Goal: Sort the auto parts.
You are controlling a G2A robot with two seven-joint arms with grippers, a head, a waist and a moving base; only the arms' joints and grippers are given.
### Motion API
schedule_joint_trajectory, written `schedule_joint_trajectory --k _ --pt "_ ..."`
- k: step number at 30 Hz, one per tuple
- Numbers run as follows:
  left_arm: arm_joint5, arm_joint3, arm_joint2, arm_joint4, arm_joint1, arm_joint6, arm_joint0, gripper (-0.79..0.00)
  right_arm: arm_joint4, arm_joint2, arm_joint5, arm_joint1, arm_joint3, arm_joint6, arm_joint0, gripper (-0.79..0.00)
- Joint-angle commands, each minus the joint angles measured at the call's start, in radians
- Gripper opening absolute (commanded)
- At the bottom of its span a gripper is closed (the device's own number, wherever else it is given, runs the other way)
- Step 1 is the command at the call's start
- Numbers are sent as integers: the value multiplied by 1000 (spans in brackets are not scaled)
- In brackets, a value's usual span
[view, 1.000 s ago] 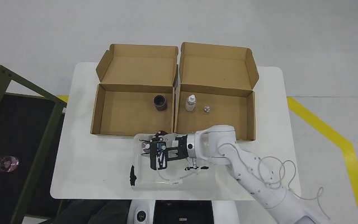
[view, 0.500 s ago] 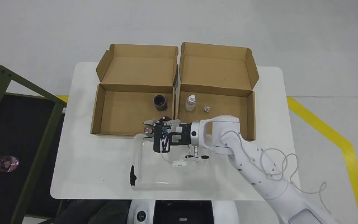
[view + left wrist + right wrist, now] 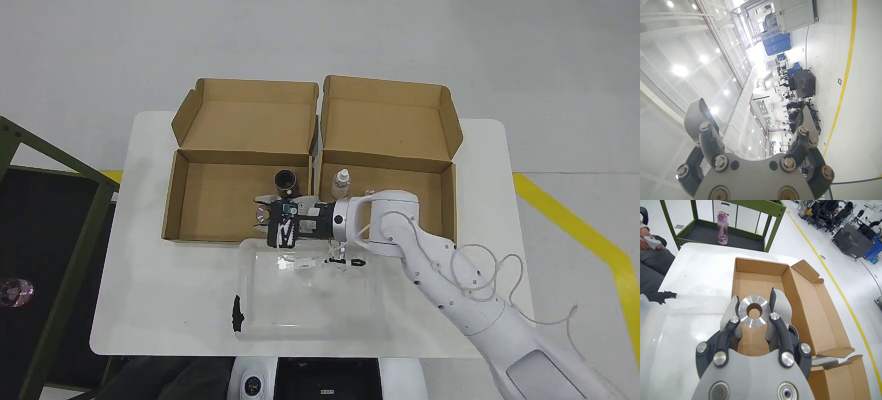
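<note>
Right gripper [image 3: 754, 303] has swung off the clear tray [image 3: 300, 305] to the front wall of the left box [image 3: 215, 200]. Its fingers pinch a metal ring [image 3: 755, 322] by the rim, above that box's front right corner, near the black cylinder [image 3: 287, 181]. Looks like carry-to-drop: next needs clearing the wall, lowering onto bare cardboard and releasing without knocking the cylinder; left gripper [image 3: 751, 106] spread, holding nothing.
</note>
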Motion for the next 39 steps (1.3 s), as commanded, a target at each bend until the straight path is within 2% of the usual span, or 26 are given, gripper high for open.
schedule_joint_trajectory --k 1,17,39 --pt "0 0 0 0 0 0 0 0 1 -12 -4 -7 34 -2 22 -785" --pt "0 0 0 0 0 0 0 0 37 -115 -49 -71 281 -4 158 -785" --pt "0 0 0 0 0 0 0 0 -5 -203 -87 -141 479 22 252 -785"
